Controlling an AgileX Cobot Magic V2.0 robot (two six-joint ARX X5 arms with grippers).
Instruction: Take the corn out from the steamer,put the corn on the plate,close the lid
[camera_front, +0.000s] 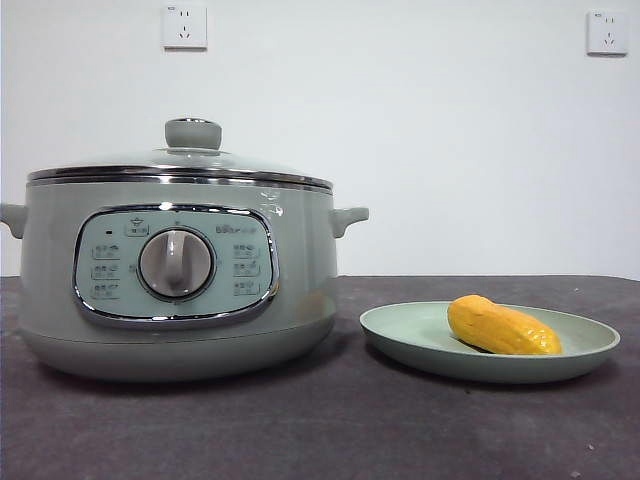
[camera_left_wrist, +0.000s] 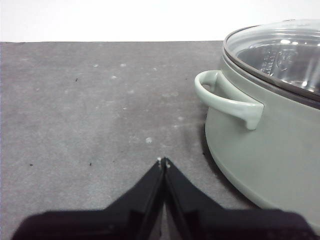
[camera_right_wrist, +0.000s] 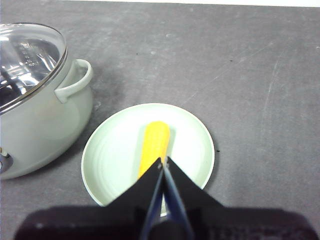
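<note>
The corn (camera_front: 502, 327) lies on the pale green plate (camera_front: 400, 325) at the right of the table; both also show in the right wrist view, the corn (camera_right_wrist: 154, 142) in the middle of the plate (camera_right_wrist: 110, 155). The steamer (camera_front: 60, 260) stands at the left with the glass lid (camera_front: 193, 150) resting closed on its rim. My right gripper (camera_right_wrist: 163, 162) is shut and empty, raised above the plate. My left gripper (camera_left_wrist: 163, 161) is shut and empty, above bare table beside the steamer's side handle (camera_left_wrist: 225, 97). Neither gripper shows in the front view.
The table top (camera_front: 330, 430) is dark grey. A white wall with two sockets (camera_front: 185, 27) stands behind. The steamer (camera_right_wrist: 45, 120) sits close to the plate, its side handle (camera_right_wrist: 77, 80) pointing toward it.
</note>
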